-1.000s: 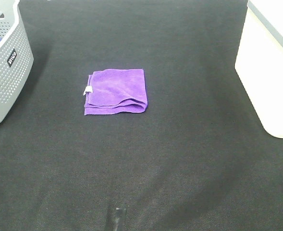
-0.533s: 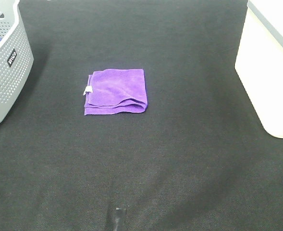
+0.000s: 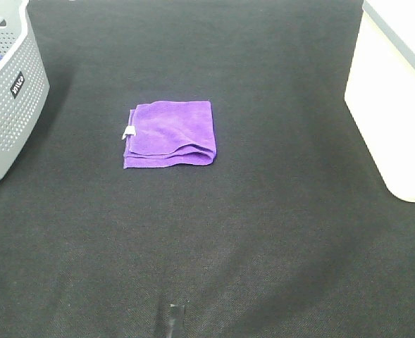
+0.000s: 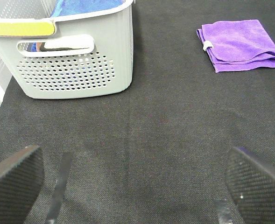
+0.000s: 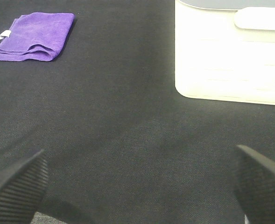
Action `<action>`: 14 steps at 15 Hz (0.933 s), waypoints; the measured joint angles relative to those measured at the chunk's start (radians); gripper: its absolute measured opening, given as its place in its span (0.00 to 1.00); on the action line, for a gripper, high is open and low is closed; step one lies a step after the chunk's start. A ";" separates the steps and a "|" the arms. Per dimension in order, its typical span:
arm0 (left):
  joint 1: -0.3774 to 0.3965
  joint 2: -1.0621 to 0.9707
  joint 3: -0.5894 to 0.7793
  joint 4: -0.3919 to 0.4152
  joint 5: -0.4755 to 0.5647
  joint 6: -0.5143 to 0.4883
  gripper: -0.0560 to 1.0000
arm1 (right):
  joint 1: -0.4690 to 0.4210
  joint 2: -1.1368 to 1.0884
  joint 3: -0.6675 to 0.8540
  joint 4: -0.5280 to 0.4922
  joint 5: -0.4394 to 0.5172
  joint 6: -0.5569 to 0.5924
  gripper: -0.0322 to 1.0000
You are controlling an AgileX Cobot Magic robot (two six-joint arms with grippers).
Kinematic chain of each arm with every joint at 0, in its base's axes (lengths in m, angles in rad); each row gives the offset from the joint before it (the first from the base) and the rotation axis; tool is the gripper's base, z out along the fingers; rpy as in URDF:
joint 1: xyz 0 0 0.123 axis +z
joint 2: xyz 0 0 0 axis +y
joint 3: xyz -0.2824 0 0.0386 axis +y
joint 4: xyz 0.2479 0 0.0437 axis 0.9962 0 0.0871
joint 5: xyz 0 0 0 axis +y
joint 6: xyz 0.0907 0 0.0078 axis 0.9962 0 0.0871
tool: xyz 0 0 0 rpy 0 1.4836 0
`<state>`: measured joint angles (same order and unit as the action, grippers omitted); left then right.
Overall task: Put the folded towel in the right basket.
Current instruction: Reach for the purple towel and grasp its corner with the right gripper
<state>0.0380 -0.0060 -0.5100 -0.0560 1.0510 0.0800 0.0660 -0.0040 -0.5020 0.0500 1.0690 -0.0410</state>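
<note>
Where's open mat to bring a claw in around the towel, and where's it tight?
Bare mat runs wide between the towel and the white basket, and across the whole near side. A narrower bare strip separates the towel from the grey basket. Only the side edges are crowded, by the baskets.

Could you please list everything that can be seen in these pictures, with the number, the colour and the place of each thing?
folded towel: one, purple, flat on the table cover, a little left of the middle
white tag: one, on the towel's left edge
grey basket: one, perforated, at the far left edge
blue cloth: one, inside the grey basket
white basket: one, at the far right edge, contents not visible
black table cover: one, under everything
left gripper: one, black pads, open, low over bare cover, holding nothing
right gripper: one, black pads, open, low over bare cover, holding nothing
</note>
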 joint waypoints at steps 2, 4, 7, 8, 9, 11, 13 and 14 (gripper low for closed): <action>0.000 0.000 0.000 0.000 0.000 0.000 0.99 | 0.000 0.000 0.000 0.000 0.000 0.000 0.96; 0.000 0.000 0.000 0.000 0.000 0.000 0.99 | 0.000 0.000 0.000 0.000 0.000 0.000 0.96; 0.000 0.000 0.000 0.000 0.000 0.000 0.99 | 0.000 0.000 0.000 0.000 0.000 0.000 0.96; 0.000 0.000 0.000 0.000 0.000 0.000 0.99 | 0.000 0.000 0.000 0.000 0.000 0.000 0.96; 0.000 0.000 0.000 0.000 0.000 0.000 0.99 | 0.000 0.000 0.000 0.000 0.000 0.000 0.96; 0.000 0.000 0.000 0.000 0.000 0.000 0.99 | 0.000 0.000 0.000 0.000 0.000 0.000 0.96; 0.000 0.000 0.000 0.000 0.000 0.000 0.99 | 0.000 0.000 0.000 0.000 0.000 0.000 0.96; 0.000 0.000 0.000 0.000 0.000 0.000 0.99 | 0.000 0.000 0.000 0.000 0.000 0.000 0.96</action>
<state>0.0380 -0.0060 -0.5100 -0.0560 1.0510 0.0800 0.0660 -0.0040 -0.5020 0.0500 1.0690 -0.0410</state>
